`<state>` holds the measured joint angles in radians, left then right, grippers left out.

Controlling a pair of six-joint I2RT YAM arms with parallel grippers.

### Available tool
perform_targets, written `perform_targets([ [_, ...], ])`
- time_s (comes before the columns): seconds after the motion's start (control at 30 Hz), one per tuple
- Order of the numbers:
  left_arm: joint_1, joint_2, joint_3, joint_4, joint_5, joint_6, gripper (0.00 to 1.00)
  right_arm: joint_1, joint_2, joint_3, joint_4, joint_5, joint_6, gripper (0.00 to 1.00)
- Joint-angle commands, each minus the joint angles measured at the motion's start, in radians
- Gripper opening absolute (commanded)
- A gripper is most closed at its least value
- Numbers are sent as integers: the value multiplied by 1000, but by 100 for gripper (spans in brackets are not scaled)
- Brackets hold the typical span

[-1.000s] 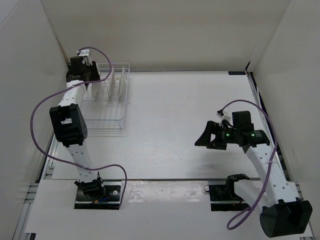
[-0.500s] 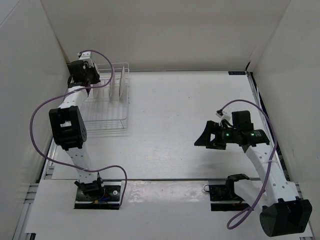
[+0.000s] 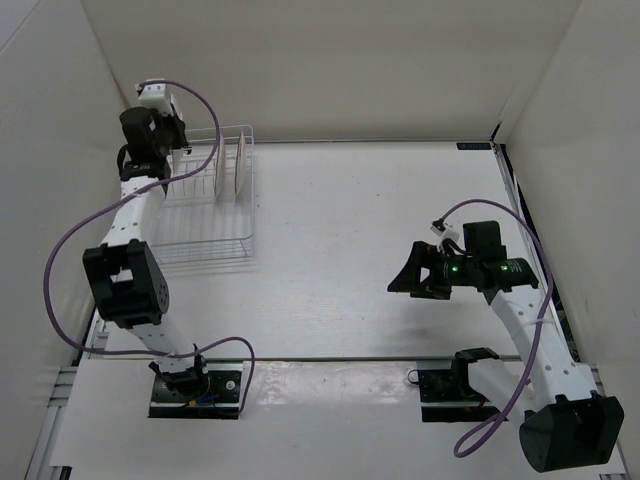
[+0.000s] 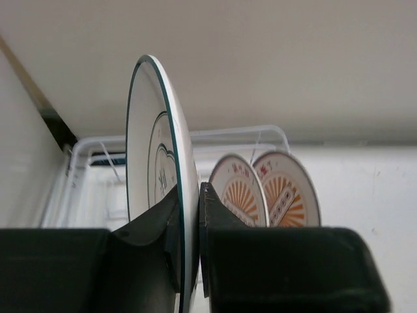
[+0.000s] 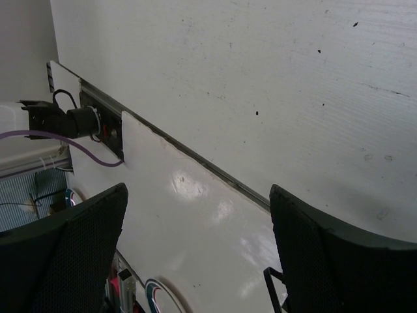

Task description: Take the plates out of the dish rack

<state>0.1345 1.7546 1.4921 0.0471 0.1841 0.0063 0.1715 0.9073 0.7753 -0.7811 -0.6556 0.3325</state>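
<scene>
Left pincer is clenched on a green-rimmed plate, 1 finger on each face. The plate stands upright and edge-on in the left-centre of the wrist frame. It is white with a dark green rim line and a green motif on the face. Cannot tell whether its lower edge touches the dish rack, since the fingers hide it.

Behind it, right of centre in that frame, 2 orange-patterned plates stand upright side by side and overlap a little. The rack's white wire rim runs behind them.

In the top view the left pincer sits in the upper left of the frame, at the far-left corner of the dish rack. The held plate is too hidden there to pick out. The orange-patterned plates stand edge-on along the rack's upper right side, just beside each other. The rack sits on the counter, against the left wall.

Right pincer is at right-centre of the top view, well apart from the rack. It is released, with its fingers spread wide and nothing between them. The right wrist view shows the same pincer over bare counter.
</scene>
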Motion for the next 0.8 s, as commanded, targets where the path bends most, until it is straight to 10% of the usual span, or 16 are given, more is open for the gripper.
perform_targets([
  [0.0, 16, -174, 2, 105, -17, -44, 7, 3, -10, 30, 20, -26, -6, 91],
  [0.37, -340, -385, -55, -96, 133, -53, 0, -3, -172, 150, -200, 124, 22, 89],
  [0.57, -855, -391, -263, -167, -126, 253, 0, -1, -272, 320, -389, 371, -18, 83],
  [0.77, -1143, -190, -289, -161, -348, 440, 0, 5, -304, 380, -488, 500, -70, 86],
])
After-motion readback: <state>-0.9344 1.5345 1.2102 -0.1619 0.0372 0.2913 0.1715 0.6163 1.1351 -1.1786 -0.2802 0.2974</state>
